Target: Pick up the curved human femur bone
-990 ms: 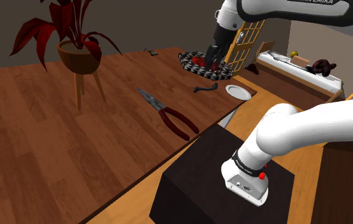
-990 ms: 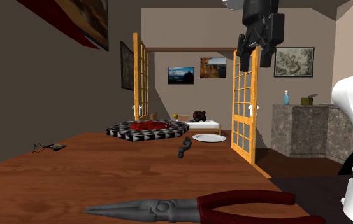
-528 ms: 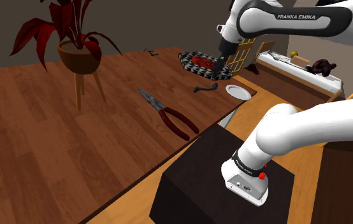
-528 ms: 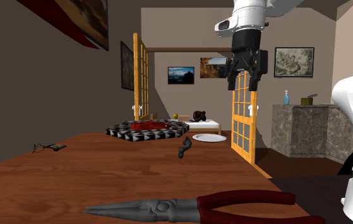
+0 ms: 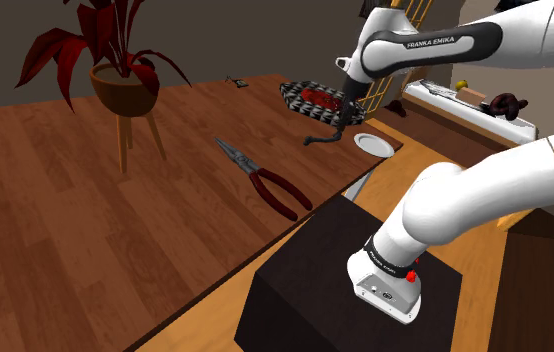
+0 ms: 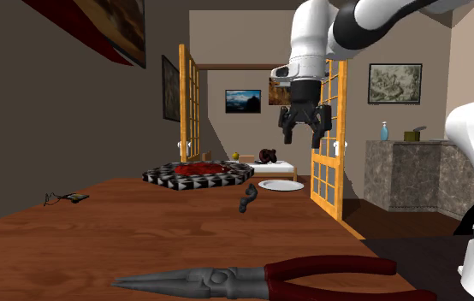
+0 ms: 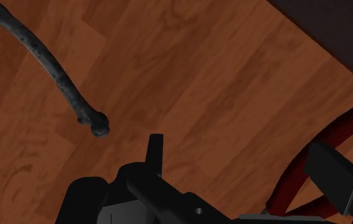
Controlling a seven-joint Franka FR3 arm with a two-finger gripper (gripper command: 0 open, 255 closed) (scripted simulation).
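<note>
Claw (image 6: 305, 137) hangs above the wooden table (image 5: 115, 230), pointing down. Its fingers are spread wide with nothing between them. The femur bone (image 6: 248, 199), dark grey and curved, lies flat on the table below the claw and off to one side, not touching it. Wrist view: the bone's knobbed end sits near one finger (image 7: 155, 149), outside the gap, with the shaft curving away. White plate (image 5: 373, 144) lies near the bone, also below the claw. Black-and-white patterned tray (image 5: 300, 95) is beyond the claw. Red-handled pliers (image 5: 270, 183) are well apart, towards the stand (image 5: 345, 290).
</note>
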